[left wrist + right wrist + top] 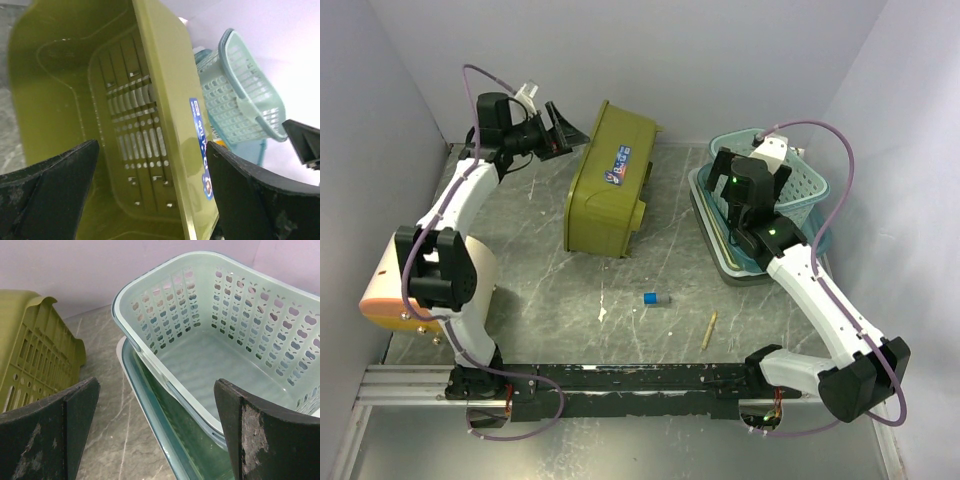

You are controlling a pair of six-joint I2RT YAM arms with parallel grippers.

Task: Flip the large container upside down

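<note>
The large olive-green container lies tipped on its side at the back middle of the table, its opening facing left. My left gripper is open at its upper left rim. In the left wrist view the container fills the frame, and its labelled side wall stands between the open fingers of the left gripper, with no contact showing. My right gripper is open and empty above the light blue basket. In the right wrist view the right gripper hovers over the basket's near rim, and the olive container is at the left.
The basket sits in a teal tray at the back right. A small blue cylinder and a wooden stick lie on the table in front. A beige and orange object sits at the left edge. Walls close in on three sides.
</note>
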